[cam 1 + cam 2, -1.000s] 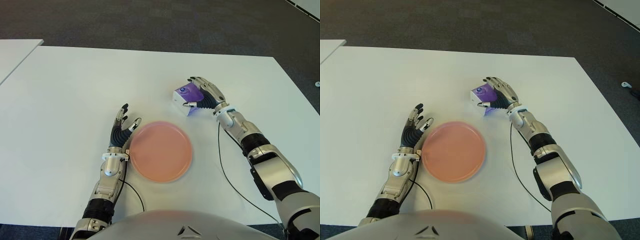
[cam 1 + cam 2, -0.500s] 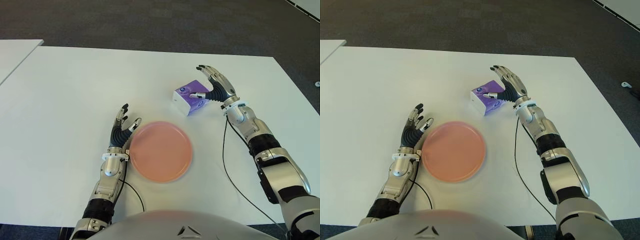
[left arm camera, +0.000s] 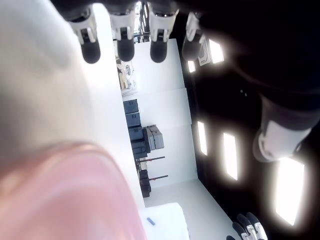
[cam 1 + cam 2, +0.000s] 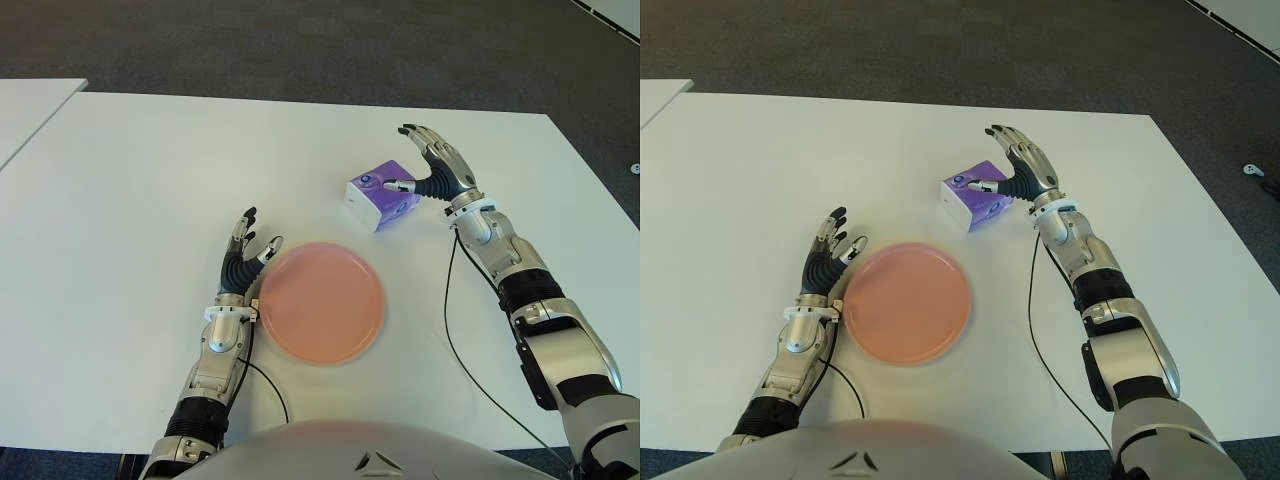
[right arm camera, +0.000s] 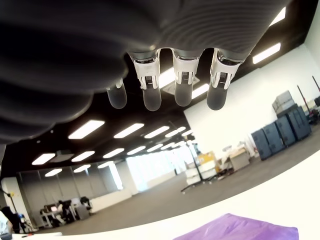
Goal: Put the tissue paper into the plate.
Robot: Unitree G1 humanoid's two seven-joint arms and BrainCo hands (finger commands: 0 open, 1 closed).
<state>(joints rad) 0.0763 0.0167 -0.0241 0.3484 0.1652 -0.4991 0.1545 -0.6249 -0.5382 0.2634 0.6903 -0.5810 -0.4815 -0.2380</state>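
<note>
White table [image 4: 130, 200]; near side partly hidden by my body. Pink plate [image 4: 322, 301] near front edge, held nothing. Right hand [image 4: 437, 170] just right of purple tissue pack [image 4: 381, 194], fingers spread, gripped nothing; thumb tip at pack's top edge, contact unclear. Pack sat on table beyond plate, apart from it. Only a purple sliver showed in right wrist view. Left hand [image 4: 243, 262] just left of plate, fingers extended, held nothing.

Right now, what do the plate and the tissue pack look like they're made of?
Plate: looks like plastic, matte pink with no glare, though glazed ceramic can't be ruled out. Tissue pack: seemingly thin printed film or card, purple with a white end face, sharp boxy edges. Right hand is open beside it.
</note>
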